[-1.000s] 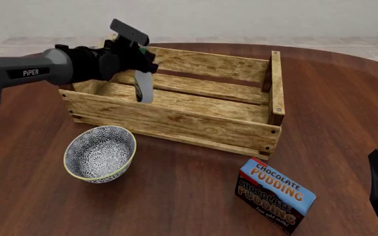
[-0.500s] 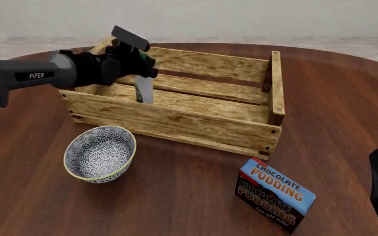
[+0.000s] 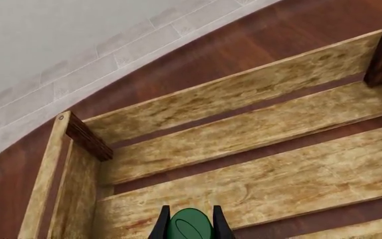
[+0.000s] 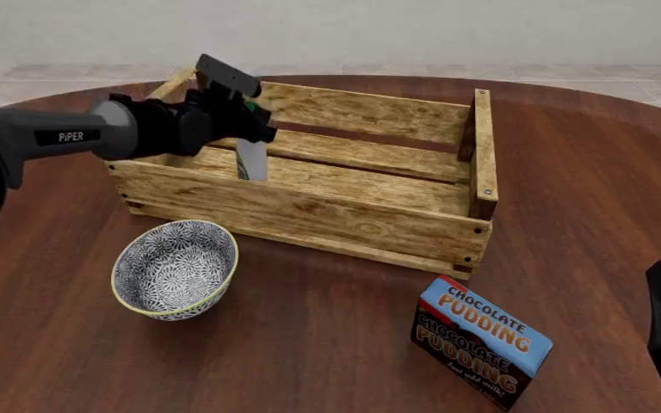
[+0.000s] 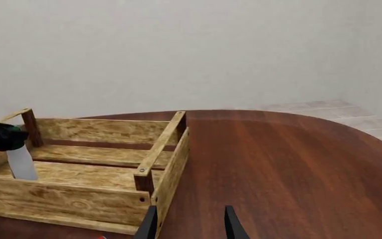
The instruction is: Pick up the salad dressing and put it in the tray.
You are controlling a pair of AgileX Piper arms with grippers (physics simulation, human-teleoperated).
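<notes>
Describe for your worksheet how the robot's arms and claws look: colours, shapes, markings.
The left arm is a grey tube lettered PIPER in white, ending in a bulky black wrist and a black claw with flat fingers. A red mark shows near its base. The right claw shows two slim black fingers.

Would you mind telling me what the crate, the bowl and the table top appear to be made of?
The crate: pale, weathered-looking wood slats with visible grain, darker brown corner posts, matte. The bowl: probably glazed ceramic, with a fine blue-white pattern and a thin pale rim. The table top: dark reddish wood or veneer with a soft sheen; a render leaves that open.
</notes>
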